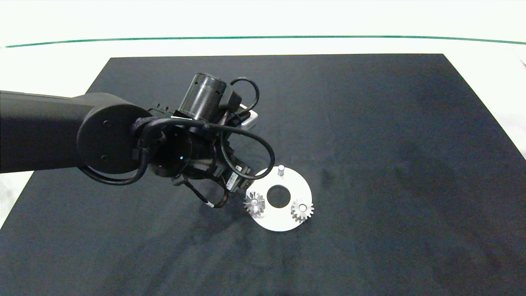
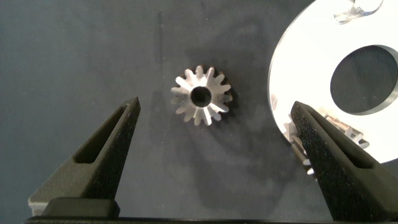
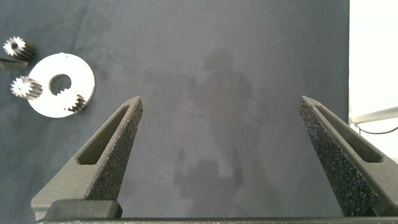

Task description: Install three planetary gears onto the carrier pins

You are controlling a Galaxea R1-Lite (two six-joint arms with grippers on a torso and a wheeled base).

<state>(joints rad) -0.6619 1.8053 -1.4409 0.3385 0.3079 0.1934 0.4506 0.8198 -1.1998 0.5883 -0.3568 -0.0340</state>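
Trouble spots, scanning from the left: straddling the third small shiny silver toothed gear (image 2: 201, 95) with the left gripper (image 2: 216, 104) spread wide, gear lying flat on the dark mat (image 1: 370, 123) just beside the flat white round disc (image 2: 292, 56). Risking clipping the disc rim while closing, jarring the two seated gears (image 1: 254, 202) (image 1: 302, 210). Risking pinching pointed teeth, then tilting over the bare silver pin (image 1: 281, 169). Idling well apart, right gripper (image 3: 221, 102) gaping wide.
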